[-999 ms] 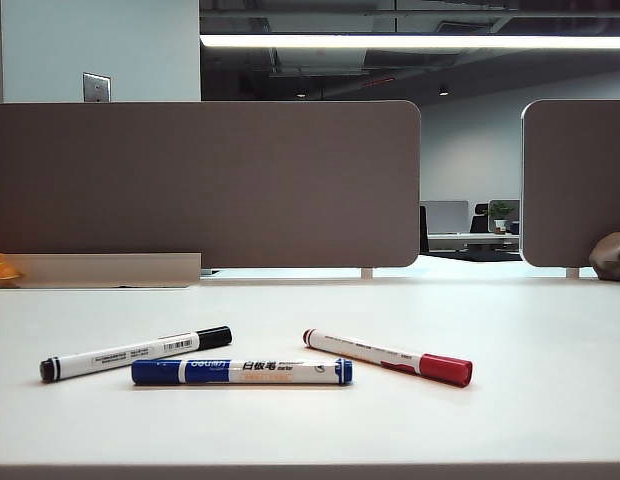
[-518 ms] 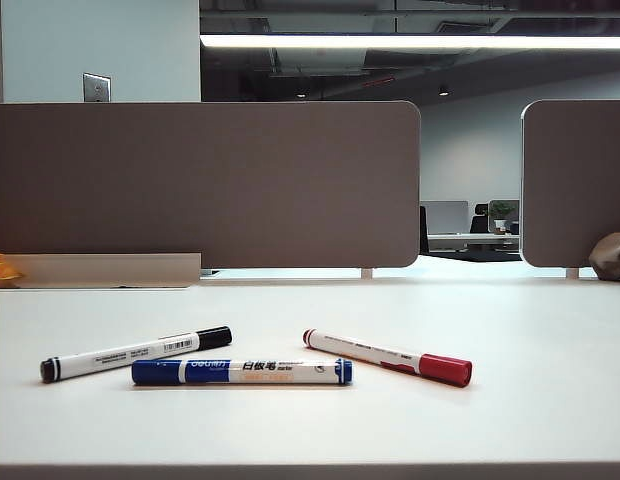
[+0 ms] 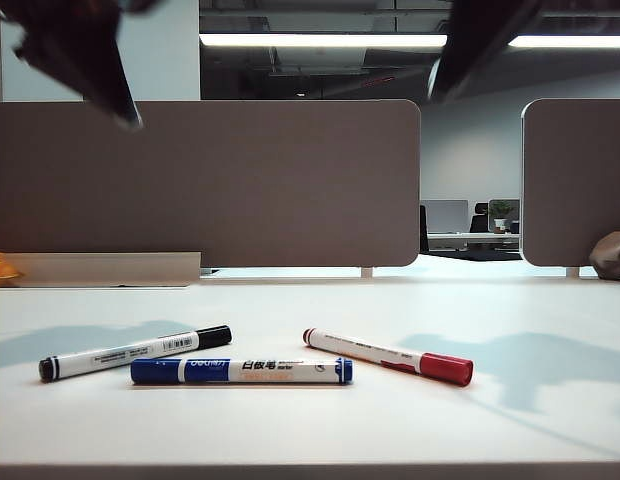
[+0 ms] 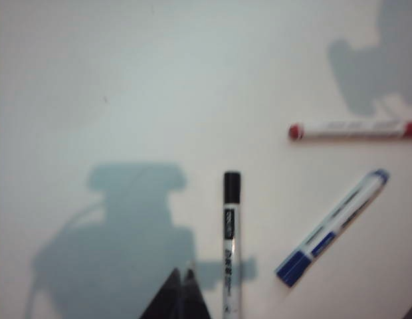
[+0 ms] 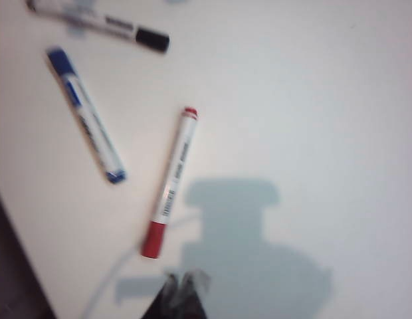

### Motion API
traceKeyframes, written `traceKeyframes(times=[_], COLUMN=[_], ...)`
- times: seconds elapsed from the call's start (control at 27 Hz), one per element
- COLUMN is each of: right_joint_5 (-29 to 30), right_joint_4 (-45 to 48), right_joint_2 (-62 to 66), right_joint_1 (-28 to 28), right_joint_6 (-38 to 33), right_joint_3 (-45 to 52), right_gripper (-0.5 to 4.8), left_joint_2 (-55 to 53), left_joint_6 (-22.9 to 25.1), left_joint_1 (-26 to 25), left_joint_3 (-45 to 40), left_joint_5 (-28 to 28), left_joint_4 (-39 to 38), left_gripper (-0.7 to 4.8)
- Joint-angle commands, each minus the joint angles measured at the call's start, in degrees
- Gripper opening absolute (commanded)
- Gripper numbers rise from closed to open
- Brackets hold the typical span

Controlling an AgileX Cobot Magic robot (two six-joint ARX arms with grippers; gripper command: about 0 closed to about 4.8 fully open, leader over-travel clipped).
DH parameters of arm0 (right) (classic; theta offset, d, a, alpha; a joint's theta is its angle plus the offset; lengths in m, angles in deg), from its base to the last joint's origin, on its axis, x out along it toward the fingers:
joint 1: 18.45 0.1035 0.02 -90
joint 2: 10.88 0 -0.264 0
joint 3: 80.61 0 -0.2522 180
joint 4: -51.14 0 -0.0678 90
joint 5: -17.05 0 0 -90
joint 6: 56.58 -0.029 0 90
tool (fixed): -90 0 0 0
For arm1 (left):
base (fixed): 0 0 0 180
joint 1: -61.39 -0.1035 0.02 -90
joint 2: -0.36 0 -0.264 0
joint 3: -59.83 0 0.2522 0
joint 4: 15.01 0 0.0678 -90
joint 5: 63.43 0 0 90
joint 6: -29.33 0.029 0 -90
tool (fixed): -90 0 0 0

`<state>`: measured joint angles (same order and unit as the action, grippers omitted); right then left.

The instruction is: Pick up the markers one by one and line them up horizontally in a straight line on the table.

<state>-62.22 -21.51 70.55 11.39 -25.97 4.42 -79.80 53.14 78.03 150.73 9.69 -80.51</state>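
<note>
Since the earlier frame, both arms have entered above the table (image 3: 550, 320). Your left gripper (image 4: 183, 276) hangs closed, high above the black marker (image 3: 135, 352). The blue marker (image 3: 241, 371) lies just beside it, the red marker (image 3: 388, 356) further right. Your right gripper (image 5: 183, 282) hangs closed.

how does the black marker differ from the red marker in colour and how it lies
The black marker has a black cap and lies left on the table, cap end tilted away from the camera. The red marker has a red cap and lies right, cap end nearer. Both are slim white-barrelled markers lying flat, untouched by the left gripper or right gripper.
</note>
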Motion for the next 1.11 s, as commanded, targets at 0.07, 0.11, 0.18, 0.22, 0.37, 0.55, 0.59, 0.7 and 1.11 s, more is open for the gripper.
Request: traceKeyframes(times=[0.07, 0.11, 0.18, 0.22, 0.37, 0.55, 0.59, 0.7, 1.11], right_joint_5=[-2.49, -2.49, -1.97, -1.55, -2.32, -2.23, -2.05, -1.77, -1.20], right_joint_4=[0.17, 0.50, 1.49, 2.34, 3.34, 4.44, 4.59, 5.77, 8.66], right_joint_2=[6.16, 7.67, 9.70, 10.86, 17.03, 19.74, 19.80, 20.55, 24.98], right_joint_1=[1.79, 1.97, 1.99, 2.01, 2.47, 2.47, 2.47, 2.47, 2.80], right_joint_6=[1.44, 1.42, 1.36, 1.27, 0.92, 0.92, 0.90, 0.92, 0.79], right_joint_3=[-0.07, -0.07, -0.07, -0.07, -0.09, -0.11, -0.09, -0.09, -0.09], right_gripper=[0.37, 0.40, 0.46, 0.46, 0.64, 0.89, 1.07, 1.27, 1.27], left_joint_2=[-4.11, -5.03, -6.49, -7.21, -11.52, -14.73, -15.26, -16.76, -20.76], left_joint_6=[1.29, 1.29, 1.33, 1.64, 6.27, 6.25, 6.19, 6.19, 7.06], left_joint_1=[0.61, 0.59, 0.55, 0.50, 0.50, -0.66, -0.94, -1.57, -1.55], left_joint_3=[0.15, 0.13, 0.13, 0.13, 0.13, 0.11, 0.11, 0.11, -0.24], left_joint_5=[3.87, 4.22, 4.31, 4.28, 5.75, 5.42, 4.70, 3.04, -1.57], left_joint_4=[-3.10, -3.58, -4.39, -4.42, -2.80, -1.53, -0.85, -0.33, -0.02], left_gripper=[-0.01, 0.00, 0.09, 0.35, 0.88, 0.89, 0.89, 0.89, 1.53])
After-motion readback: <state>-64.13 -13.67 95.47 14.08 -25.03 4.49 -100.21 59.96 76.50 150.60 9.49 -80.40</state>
